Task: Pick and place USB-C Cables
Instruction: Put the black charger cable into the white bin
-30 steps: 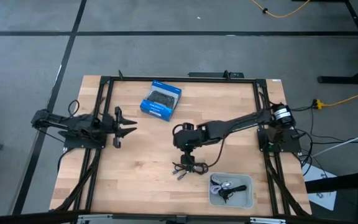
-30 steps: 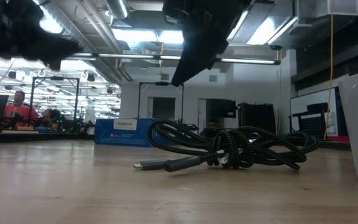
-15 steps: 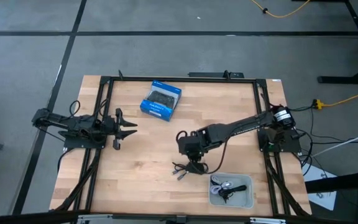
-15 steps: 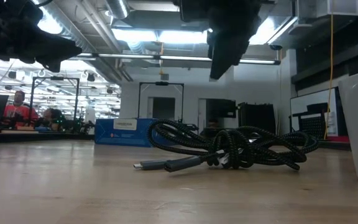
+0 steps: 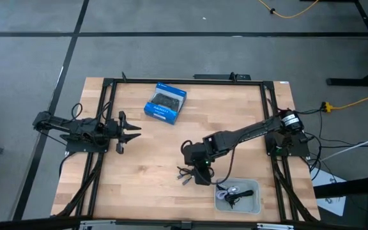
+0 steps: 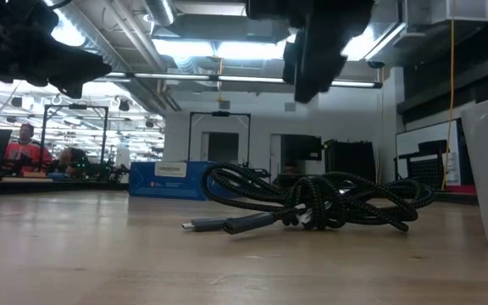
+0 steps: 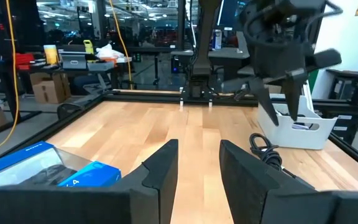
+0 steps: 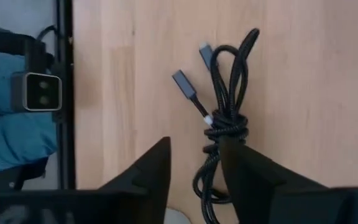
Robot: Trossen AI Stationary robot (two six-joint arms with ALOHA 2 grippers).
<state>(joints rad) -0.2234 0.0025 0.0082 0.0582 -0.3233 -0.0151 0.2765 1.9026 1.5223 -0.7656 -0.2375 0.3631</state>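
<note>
A black USB-C cable is hovered over by the right gripper, fingers apart, beside the bin near the desk's front edge.

The wooden desk carried a blue box near its far edge, a black bundled cable lying loose toward the near side, and a grey bin at the near right corner holding more cables.
</note>
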